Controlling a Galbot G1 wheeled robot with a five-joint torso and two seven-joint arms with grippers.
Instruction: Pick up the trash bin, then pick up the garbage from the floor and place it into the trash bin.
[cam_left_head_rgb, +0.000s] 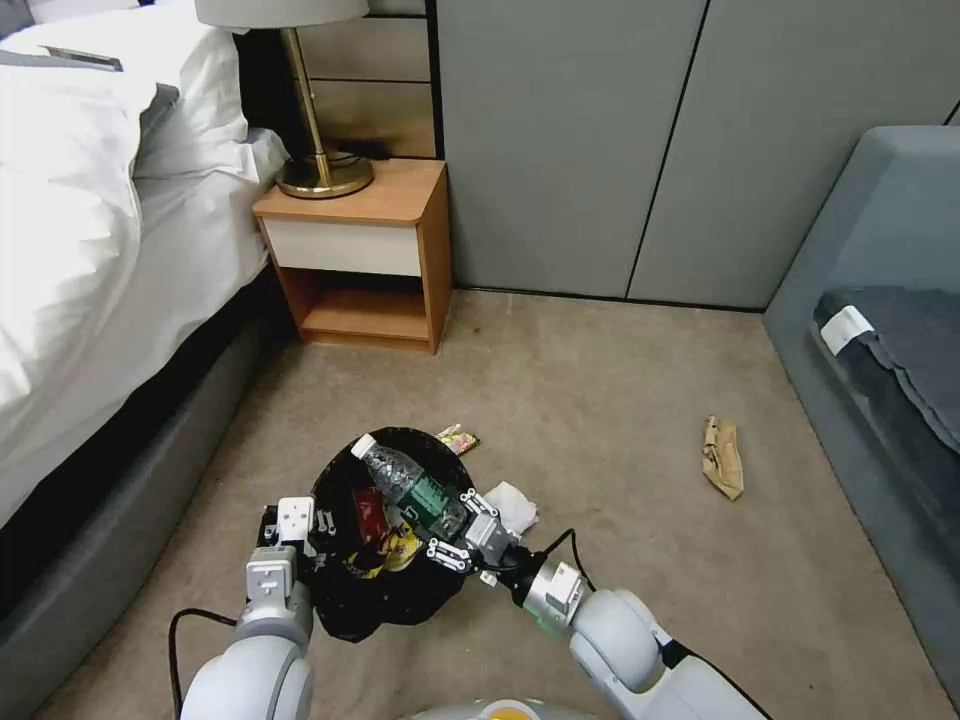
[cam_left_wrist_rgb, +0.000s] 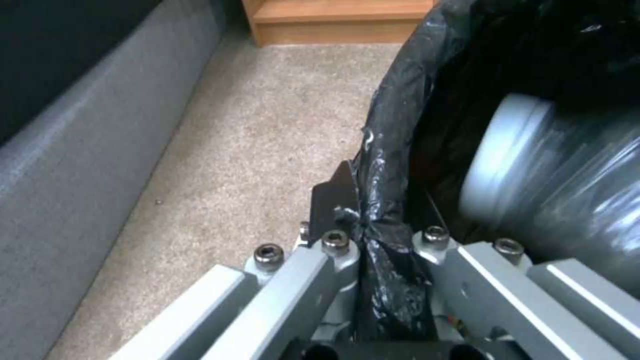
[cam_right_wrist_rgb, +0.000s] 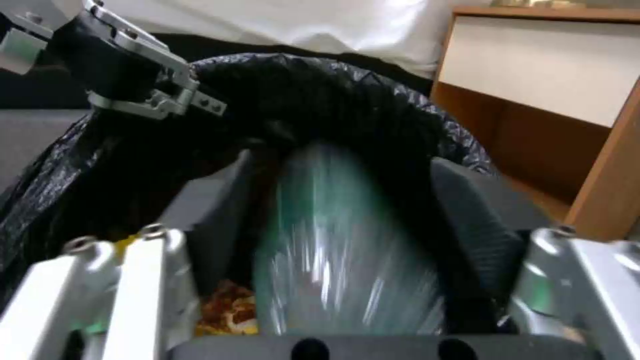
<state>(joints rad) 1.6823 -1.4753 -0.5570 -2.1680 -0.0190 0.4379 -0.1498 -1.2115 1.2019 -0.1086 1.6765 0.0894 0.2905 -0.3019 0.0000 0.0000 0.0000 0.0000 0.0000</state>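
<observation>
The jaws of the left gripper are pressed together on the folded black bag at the rim of the small round trash bin lined with a black plastic bin bag, at the bin's left edge in the lower middle of the head view. The jaws of the right gripper stand spread around the clear plastic bottle with a white cap and green label, their pads on either side of it; whether they press it I cannot tell. The bottle lies tilted across the bin's mouth, cap toward the upper left, body blurred in both wrist views.

Inside the bin lie a red packet and a yellow snack wrapper. A colourful wrapper lies on the beige carpet just beside the bin's far rim. A white paper wad sits on the carpet touching the right gripper's side. A crumpled brown paper bag lies well apart, right of centre.

In the upper left of the head view are a bed with white linen and a wooden nightstand carrying a brass lamp. A grey sofa fills the right edge.
</observation>
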